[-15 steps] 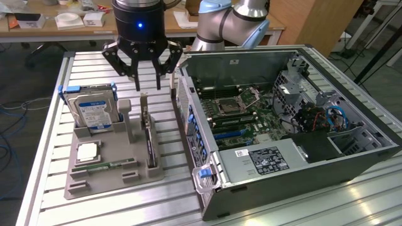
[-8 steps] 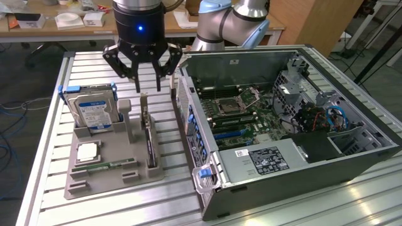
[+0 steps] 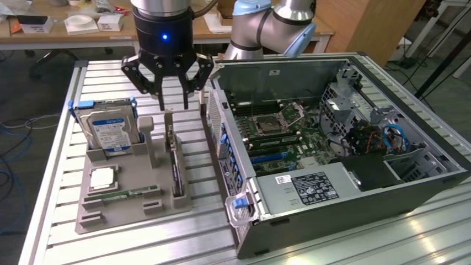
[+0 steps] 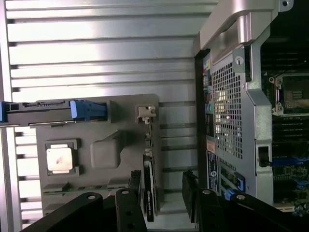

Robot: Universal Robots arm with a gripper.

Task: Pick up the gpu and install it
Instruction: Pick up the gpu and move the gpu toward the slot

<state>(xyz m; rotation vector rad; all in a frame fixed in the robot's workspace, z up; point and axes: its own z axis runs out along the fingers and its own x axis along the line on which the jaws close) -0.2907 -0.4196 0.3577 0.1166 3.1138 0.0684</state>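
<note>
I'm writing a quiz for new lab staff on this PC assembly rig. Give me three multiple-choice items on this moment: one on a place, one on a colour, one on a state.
1. Where is the gpu?
A. On edge in the grey tray.
B. Seated in the case.
C. Lying flat on the tray.

2. What colour is the caddy around the hard drive?
A. Red.
B. Blue.
C. Yellow.

3. How is the gripper?
A. Shut on the gpu.
B. Shut on the hard drive.
C. Open, above the gpu.

Answers:
1 A: the card stands in the tray's slot, beside the case and not in it.
2 B: blue clips frame the drive.
3 C: the fingers stand spread over the card's top end.
</note>
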